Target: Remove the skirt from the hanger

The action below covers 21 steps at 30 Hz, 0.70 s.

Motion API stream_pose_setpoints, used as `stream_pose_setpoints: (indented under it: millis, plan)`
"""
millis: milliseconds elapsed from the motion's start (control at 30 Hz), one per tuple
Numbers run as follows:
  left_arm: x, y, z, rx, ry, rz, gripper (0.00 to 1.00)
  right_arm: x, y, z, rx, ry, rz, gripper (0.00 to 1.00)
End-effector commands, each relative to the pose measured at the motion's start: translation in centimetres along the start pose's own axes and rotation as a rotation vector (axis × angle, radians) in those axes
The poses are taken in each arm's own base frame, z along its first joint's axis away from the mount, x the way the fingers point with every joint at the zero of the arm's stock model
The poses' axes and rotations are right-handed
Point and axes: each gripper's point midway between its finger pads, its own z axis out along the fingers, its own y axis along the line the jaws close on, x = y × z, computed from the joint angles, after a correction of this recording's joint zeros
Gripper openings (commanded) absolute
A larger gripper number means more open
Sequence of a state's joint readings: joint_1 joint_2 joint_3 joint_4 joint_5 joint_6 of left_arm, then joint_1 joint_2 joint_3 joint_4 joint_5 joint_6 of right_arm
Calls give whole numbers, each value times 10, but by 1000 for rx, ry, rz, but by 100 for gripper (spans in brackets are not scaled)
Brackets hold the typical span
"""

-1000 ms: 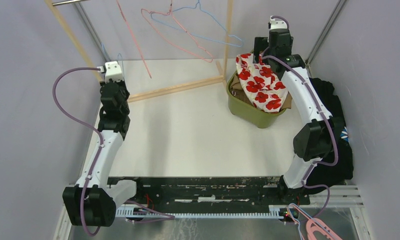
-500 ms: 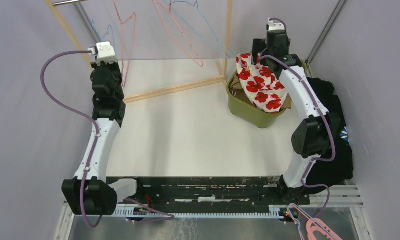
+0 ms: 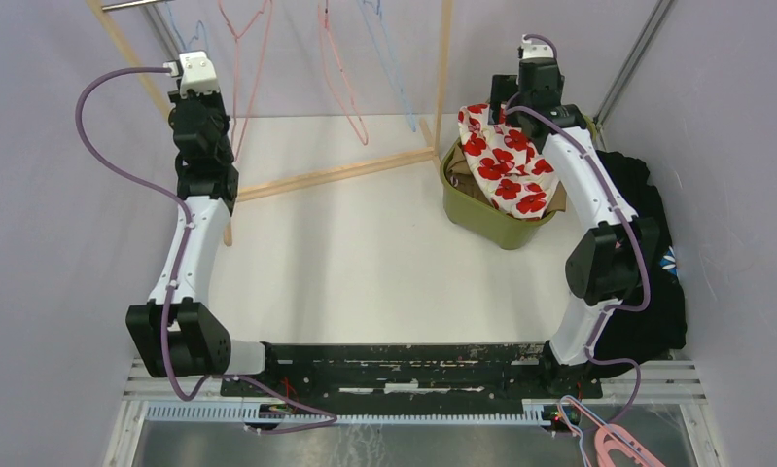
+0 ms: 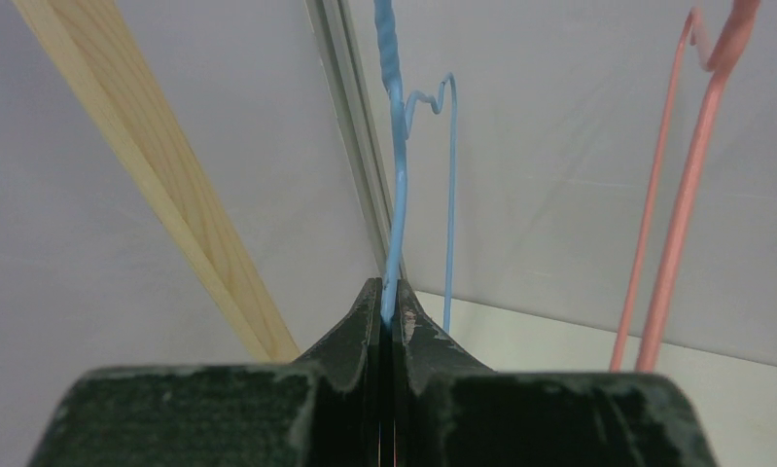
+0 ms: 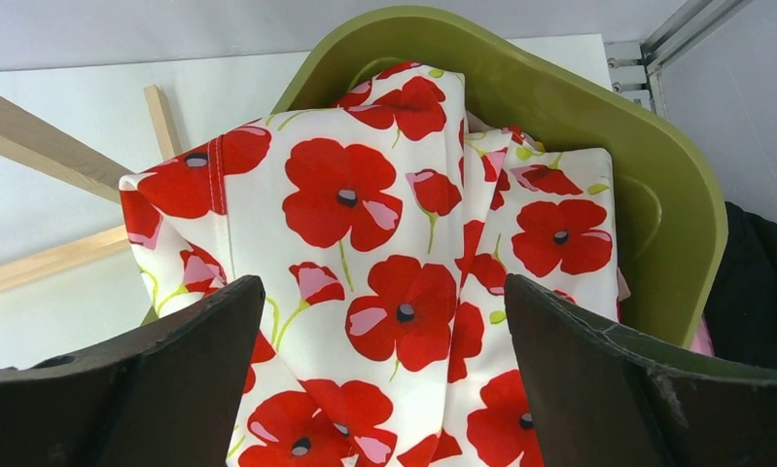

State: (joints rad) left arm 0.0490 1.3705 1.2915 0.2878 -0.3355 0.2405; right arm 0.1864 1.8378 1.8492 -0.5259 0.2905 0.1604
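The skirt, white with red poppies, lies bunched in the green bin, with no hanger on it. In the right wrist view the skirt fills the bin. My right gripper is open just above it, and the fingers stand wide apart on either side of the cloth. My left gripper is raised at the far left by the rack. It is shut on the thin wire of a blue hanger.
A wooden rack frame crosses the back of the table. Pink hangers and a blue one hang from its rail. A pink hanger hangs right of my left gripper. Dark clothes are piled at the right edge. Spare hangers lie at the front right.
My left arm has risen and swung back-left toward the rail with the blue hanger. The hangers on the rail have swung left. The right arm has barely moved.
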Motion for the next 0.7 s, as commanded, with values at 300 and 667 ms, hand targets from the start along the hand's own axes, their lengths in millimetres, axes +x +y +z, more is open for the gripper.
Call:
stream_pose_setpoints:
  millis: [300, 667]
  plan:
    - [-55, 0, -33, 95, -207, -31, 3, -24, 4, 6, -15, -69, 50, 100]
    - [-81, 0, -23, 91, -296, -38, 3, -24, 4, 5, -20, -70, 54, 100]
